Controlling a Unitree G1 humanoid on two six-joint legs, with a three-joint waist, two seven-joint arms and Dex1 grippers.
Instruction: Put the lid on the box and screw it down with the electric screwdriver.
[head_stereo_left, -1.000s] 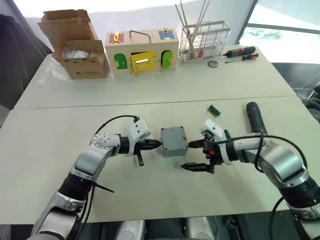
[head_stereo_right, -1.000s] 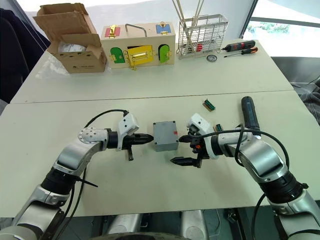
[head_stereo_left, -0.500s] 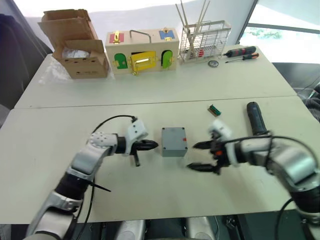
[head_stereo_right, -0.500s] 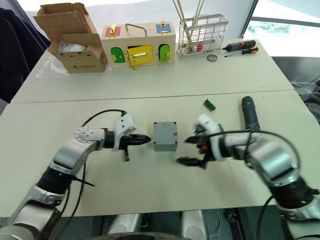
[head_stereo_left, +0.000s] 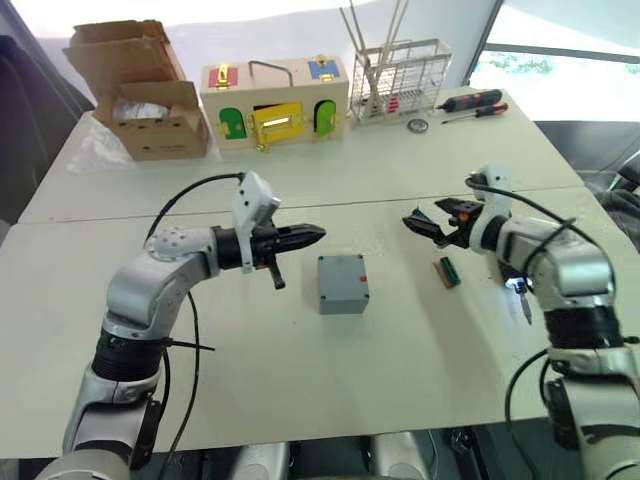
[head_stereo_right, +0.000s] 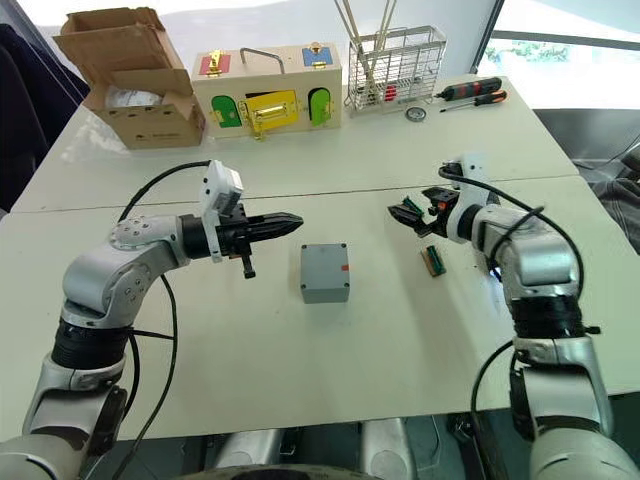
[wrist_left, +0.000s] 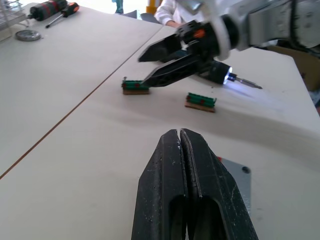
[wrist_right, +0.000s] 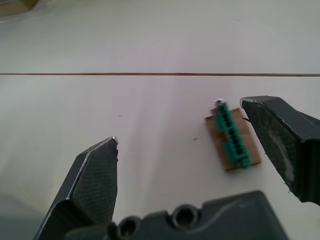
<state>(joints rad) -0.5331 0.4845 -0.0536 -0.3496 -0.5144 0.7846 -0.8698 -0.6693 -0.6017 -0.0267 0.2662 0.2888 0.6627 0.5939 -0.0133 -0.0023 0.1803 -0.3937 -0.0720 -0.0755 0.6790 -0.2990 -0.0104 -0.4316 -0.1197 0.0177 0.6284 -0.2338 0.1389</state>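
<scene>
The grey box (head_stereo_left: 343, 283) stands at the middle of the near table with the lid (wrist_left: 234, 172) lying flat on top, corner holes showing. My left gripper (head_stereo_left: 318, 233) is shut and empty, and hovers a little to the left of and beyond the box. My right gripper (head_stereo_left: 415, 224) is open and empty, well to the right of the box and low over a green connector (wrist_right: 231, 137). The electric screwdriver (wrist_left: 246, 83) lies behind my right forearm, with its lit head and thin bit showing.
A second green connector (head_stereo_left: 447, 271) lies right of the box. On the far table stand a brown cardboard box (head_stereo_left: 150, 100), a wooden latch box (head_stereo_left: 275, 100), a wire rack (head_stereo_left: 400, 75) and two hand screwdrivers (head_stereo_left: 470, 100).
Both grippers have drawn back from the box's sides. The left rose almost straight up; the right swung far to the right and now covers the electric screwdriver. The camera shifted too.
</scene>
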